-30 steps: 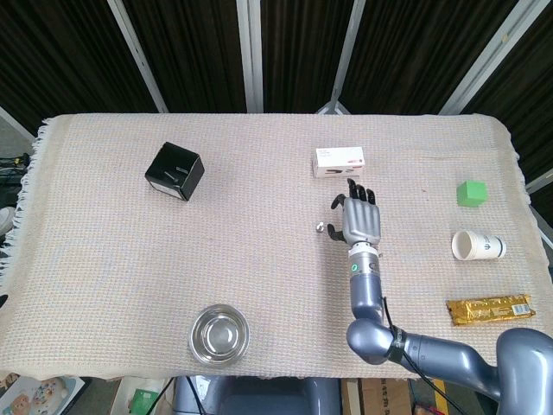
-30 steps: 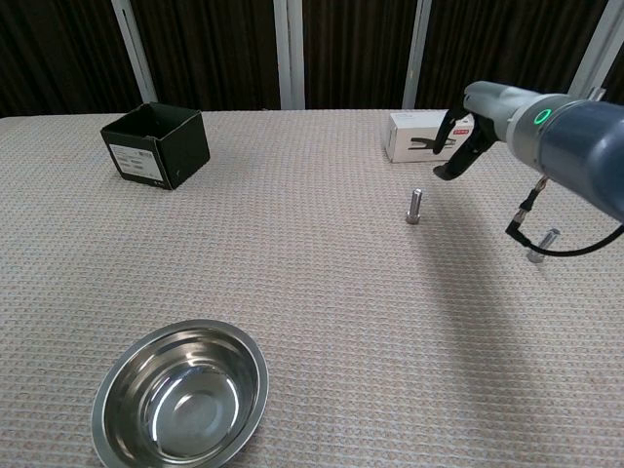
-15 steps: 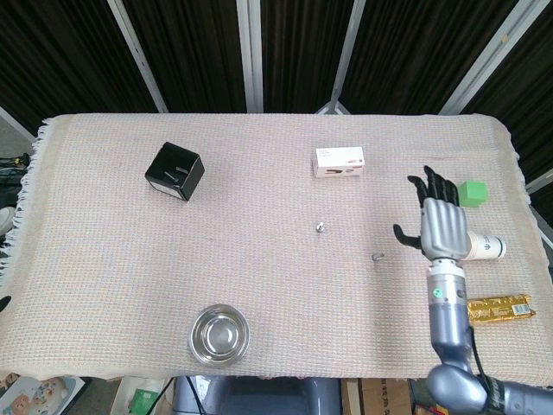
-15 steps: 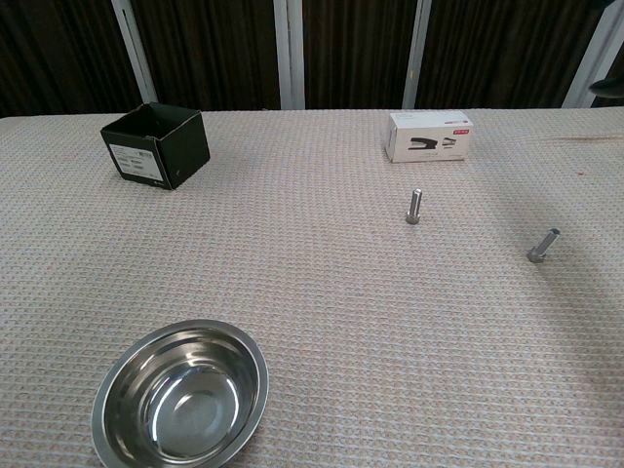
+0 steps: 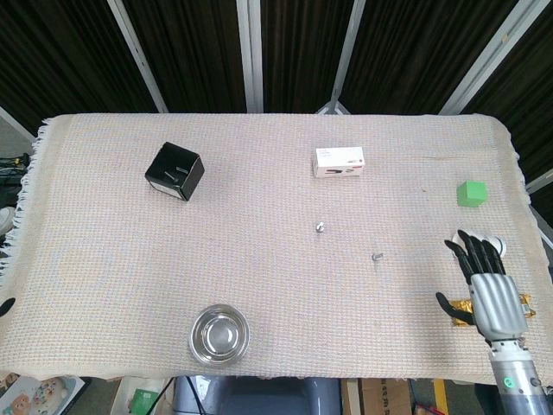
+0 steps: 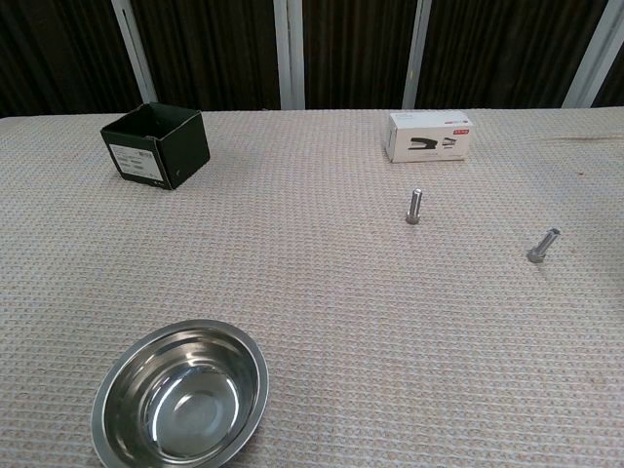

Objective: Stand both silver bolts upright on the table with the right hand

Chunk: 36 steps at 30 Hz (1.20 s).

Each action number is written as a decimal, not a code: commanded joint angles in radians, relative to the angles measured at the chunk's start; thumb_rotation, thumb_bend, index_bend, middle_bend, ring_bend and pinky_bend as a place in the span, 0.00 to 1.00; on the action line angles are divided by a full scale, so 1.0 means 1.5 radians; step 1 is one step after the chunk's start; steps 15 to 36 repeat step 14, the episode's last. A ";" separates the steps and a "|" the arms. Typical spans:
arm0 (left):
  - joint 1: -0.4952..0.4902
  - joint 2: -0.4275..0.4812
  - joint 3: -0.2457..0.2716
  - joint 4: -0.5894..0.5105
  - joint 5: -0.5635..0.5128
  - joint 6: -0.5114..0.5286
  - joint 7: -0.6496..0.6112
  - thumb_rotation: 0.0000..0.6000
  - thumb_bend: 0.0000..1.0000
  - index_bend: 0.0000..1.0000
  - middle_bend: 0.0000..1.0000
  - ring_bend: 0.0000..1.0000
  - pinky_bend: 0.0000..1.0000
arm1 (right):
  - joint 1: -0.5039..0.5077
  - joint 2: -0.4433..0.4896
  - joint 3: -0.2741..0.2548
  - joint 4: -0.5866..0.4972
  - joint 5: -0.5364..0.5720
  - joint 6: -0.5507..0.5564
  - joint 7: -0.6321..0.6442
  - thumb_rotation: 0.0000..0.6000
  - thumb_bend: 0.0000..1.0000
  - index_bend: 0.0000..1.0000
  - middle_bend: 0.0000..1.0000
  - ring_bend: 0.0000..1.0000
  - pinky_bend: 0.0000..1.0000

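While both silver bolts (image 6: 414,206) (image 6: 543,245) stand head-down mid-table, the right hand (image 5: 489,288) hangs empty with fingers spread near the table's right edge; on the soft woven cloth (image 6: 322,292), a small bump could tip them.

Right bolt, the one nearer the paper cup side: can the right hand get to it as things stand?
Probably yes. The right hand is open at the table's right edge, and only bare cloth lies between it and the right bolt.
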 commanded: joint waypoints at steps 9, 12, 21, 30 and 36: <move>0.000 0.002 0.000 0.002 0.000 -0.002 -0.005 1.00 0.06 0.19 0.13 0.02 0.03 | -0.046 -0.015 -0.015 0.094 -0.027 0.047 -0.014 1.00 0.26 0.12 0.00 0.01 0.00; -0.001 0.002 0.001 0.003 0.001 -0.004 -0.007 1.00 0.07 0.19 0.13 0.02 0.03 | -0.046 -0.015 -0.012 0.100 -0.027 0.047 -0.007 1.00 0.26 0.12 0.00 0.01 0.00; -0.001 0.002 0.001 0.004 0.001 -0.006 -0.009 1.00 0.07 0.19 0.13 0.02 0.03 | -0.047 -0.017 -0.008 0.104 -0.027 0.050 0.002 1.00 0.26 0.12 0.00 0.01 0.00; -0.001 0.002 0.001 0.004 0.001 -0.006 -0.009 1.00 0.07 0.19 0.13 0.02 0.03 | -0.047 -0.017 -0.008 0.104 -0.027 0.050 0.002 1.00 0.26 0.12 0.00 0.01 0.00; -0.001 0.002 0.001 0.004 0.001 -0.006 -0.009 1.00 0.07 0.19 0.13 0.02 0.03 | -0.047 -0.017 -0.008 0.104 -0.027 0.050 0.002 1.00 0.26 0.12 0.00 0.01 0.00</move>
